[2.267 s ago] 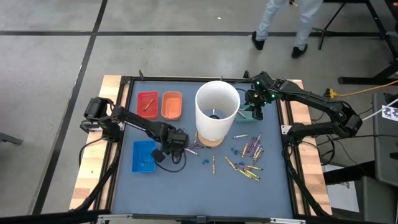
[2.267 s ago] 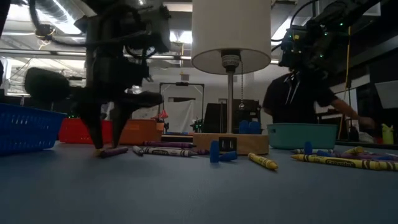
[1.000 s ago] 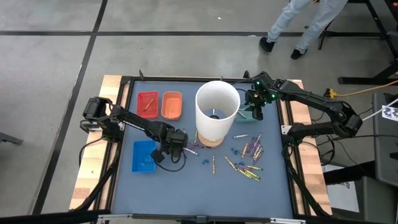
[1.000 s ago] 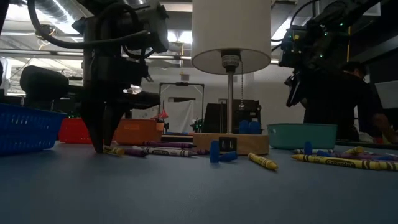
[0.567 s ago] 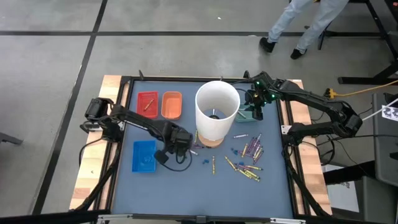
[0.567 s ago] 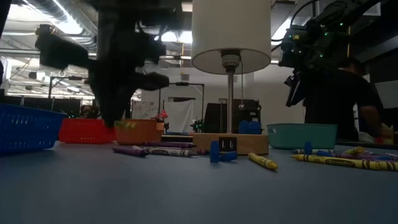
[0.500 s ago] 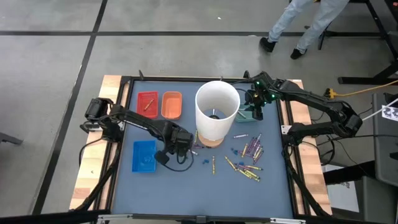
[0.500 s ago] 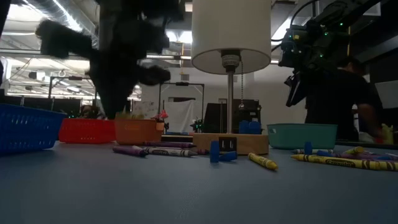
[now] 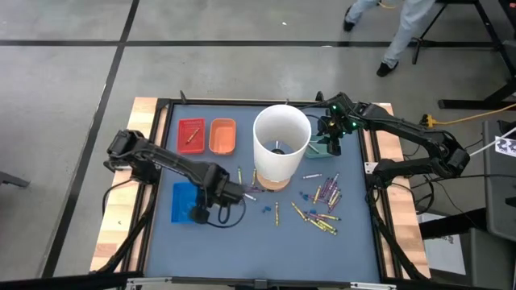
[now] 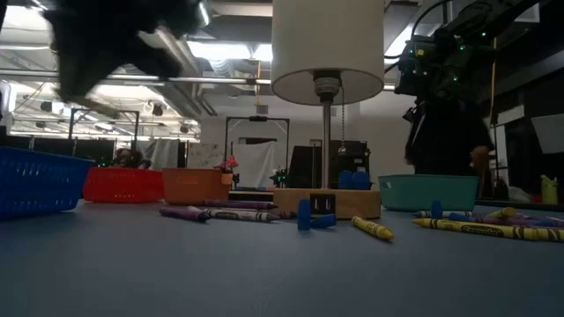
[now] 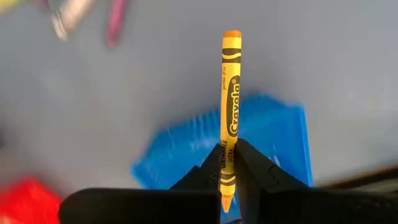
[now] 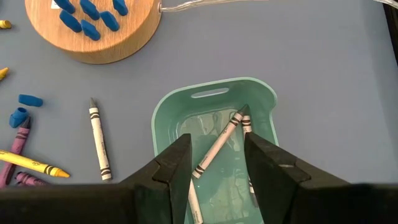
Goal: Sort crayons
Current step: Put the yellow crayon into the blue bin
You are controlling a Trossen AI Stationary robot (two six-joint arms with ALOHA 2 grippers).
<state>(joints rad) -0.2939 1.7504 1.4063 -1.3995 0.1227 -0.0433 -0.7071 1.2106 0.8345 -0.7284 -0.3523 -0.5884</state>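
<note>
Left gripper [image 11: 229,163] pinches yellow crayon [image 11: 231,106] over blue tray [image 11: 283,134].

yellow crayon [image 11: 229,118] wrapper: "crayola", printed along its length, with smaller print beside it too small to read
other crayons, trays: no text readable, except "crayola" on a yellow crayon on the table

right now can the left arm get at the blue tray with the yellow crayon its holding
Probably yes. The left gripper, shut on the yellow crayon, hangs by the blue plastic tray, and in the left wrist view nothing stands between them.
</note>
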